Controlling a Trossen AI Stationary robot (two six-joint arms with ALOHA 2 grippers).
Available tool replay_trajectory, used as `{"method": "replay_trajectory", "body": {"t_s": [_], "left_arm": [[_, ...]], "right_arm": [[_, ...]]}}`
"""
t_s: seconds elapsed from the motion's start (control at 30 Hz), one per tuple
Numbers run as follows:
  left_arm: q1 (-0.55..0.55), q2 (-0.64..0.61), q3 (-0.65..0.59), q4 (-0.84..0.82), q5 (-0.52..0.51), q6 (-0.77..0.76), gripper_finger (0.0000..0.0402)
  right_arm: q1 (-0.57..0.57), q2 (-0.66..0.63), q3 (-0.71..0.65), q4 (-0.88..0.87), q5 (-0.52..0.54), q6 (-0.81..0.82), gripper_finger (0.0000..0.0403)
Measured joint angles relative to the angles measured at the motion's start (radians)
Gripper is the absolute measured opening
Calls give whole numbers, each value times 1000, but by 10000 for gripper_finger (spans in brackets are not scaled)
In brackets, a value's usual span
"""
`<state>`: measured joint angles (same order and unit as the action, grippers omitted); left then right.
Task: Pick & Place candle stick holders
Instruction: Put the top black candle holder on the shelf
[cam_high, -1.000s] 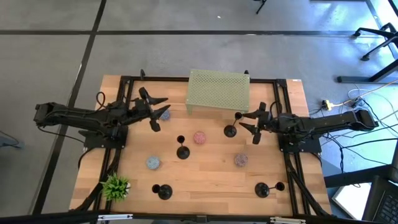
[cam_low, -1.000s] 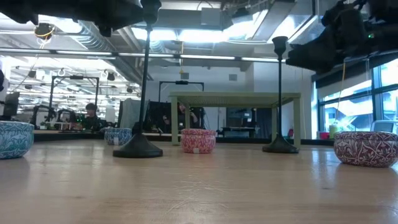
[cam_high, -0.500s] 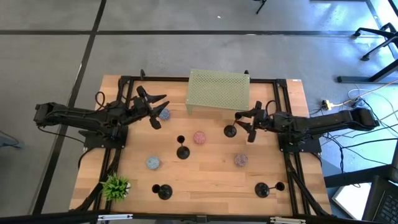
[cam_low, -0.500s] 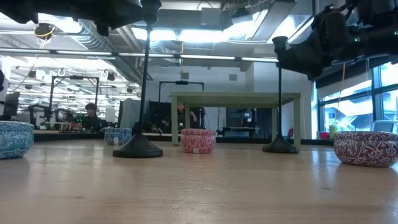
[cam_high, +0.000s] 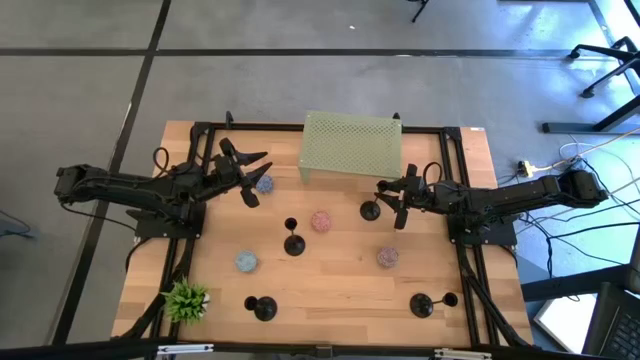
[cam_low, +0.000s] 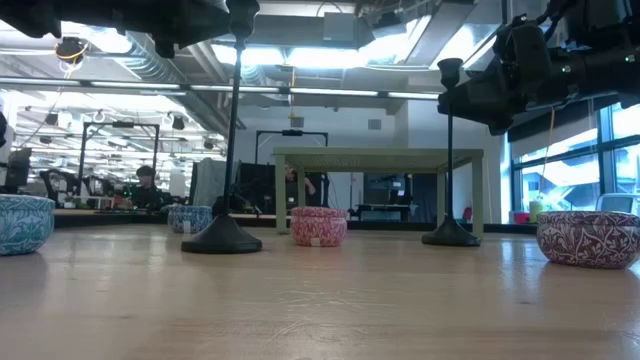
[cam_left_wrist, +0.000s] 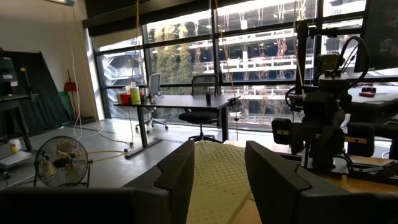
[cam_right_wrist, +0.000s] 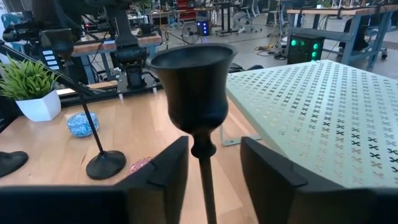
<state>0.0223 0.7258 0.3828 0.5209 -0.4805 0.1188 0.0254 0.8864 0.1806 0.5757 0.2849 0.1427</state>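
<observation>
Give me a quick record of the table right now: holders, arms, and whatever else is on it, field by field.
holders: four candle stick holders, all upright
targeted holder: holder near the shelf
right gripper: fingers either side of its stem, just under the cup
left gripper: raised near the blue bowl, holding nothing
other items: green mesh shelf, small plant

Wooden table (cam_high: 330, 280) with small bowls, a plant and a green rack
A pale green perforated rack (cam_high: 352, 146) stands at the far edge; a pink bowl (cam_high: 321, 221) sits mid-table, blue bowls (cam_high: 246, 262) left, a dark red bowl (cam_high: 387, 257) right, a potted plant (cam_high: 186, 299) near-left
</observation>
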Motion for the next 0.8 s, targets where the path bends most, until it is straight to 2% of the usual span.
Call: {"method": "replay_trajectory", "body": {"t_s": [0.17,0.27,0.63,0.8], "left_arm": [[0,0,0,-1,0,0,139],[0,0,0,0,-1,0,139],[0,0,0,-1,-1,0,139],[0,0,0,-2,0,0,139]], "right_arm": [[0,0,0,39,0,0,84],[0,0,0,48,2,0,67],[0,-3,0,199,1,-2,62],[0,-22,72,179,0,-43,61]]}}
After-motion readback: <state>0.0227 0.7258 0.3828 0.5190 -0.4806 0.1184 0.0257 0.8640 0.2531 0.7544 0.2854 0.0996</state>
